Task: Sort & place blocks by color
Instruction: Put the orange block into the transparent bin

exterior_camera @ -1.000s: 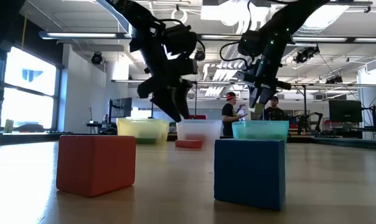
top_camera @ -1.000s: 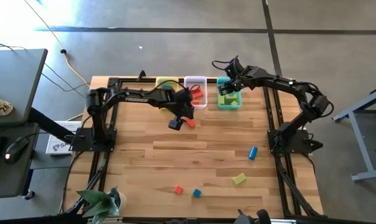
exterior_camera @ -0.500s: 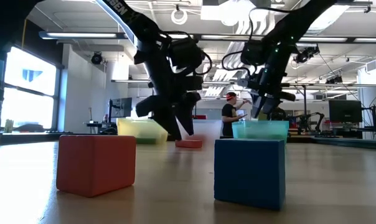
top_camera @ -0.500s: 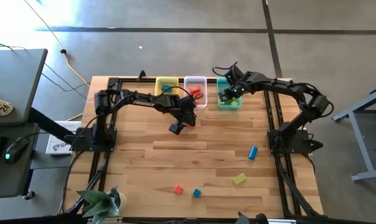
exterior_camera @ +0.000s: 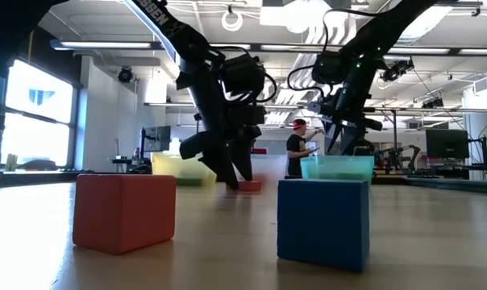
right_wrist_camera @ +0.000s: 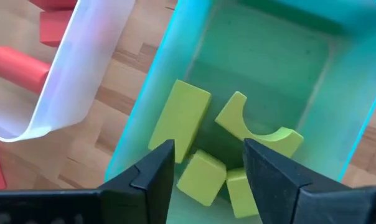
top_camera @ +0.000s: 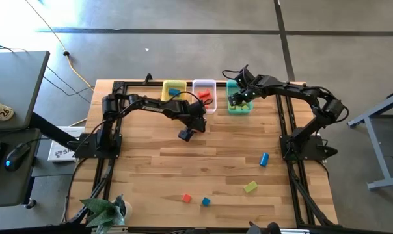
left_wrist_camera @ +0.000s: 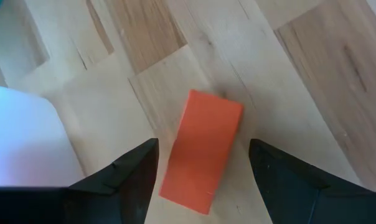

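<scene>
A red-orange bar (left_wrist_camera: 202, 152) lies flat on the wood beside the clear tray (left_wrist_camera: 20, 137). My left gripper (left_wrist_camera: 203, 143) hangs open just above it, one finger on each side of the bar and neither touching it. In the high view this gripper (top_camera: 187, 133) covers the bar. In the low view its fingertips (exterior_camera: 235, 179) stand close to the table by the bar (exterior_camera: 249, 186). My right gripper (right_wrist_camera: 208, 146) is open and holds nothing above the teal tray (right_wrist_camera: 337, 93), where several yellow-green blocks (right_wrist_camera: 182, 121) lie.
The yellow tray (top_camera: 174, 87), clear tray (top_camera: 204, 86) and teal tray (top_camera: 239, 108) stand in a row at the far edge. Loose on the near half of the table are a blue cylinder (top_camera: 264, 158), a yellow-green block (top_camera: 250, 187), a red cube (top_camera: 187, 198) and a blue cube (top_camera: 205, 201).
My left gripper has come down toward the table and over the red-orange bar, which now sits between its open fingers. My right gripper has sunk a little over the teal tray. The bar has stayed where it was.
</scene>
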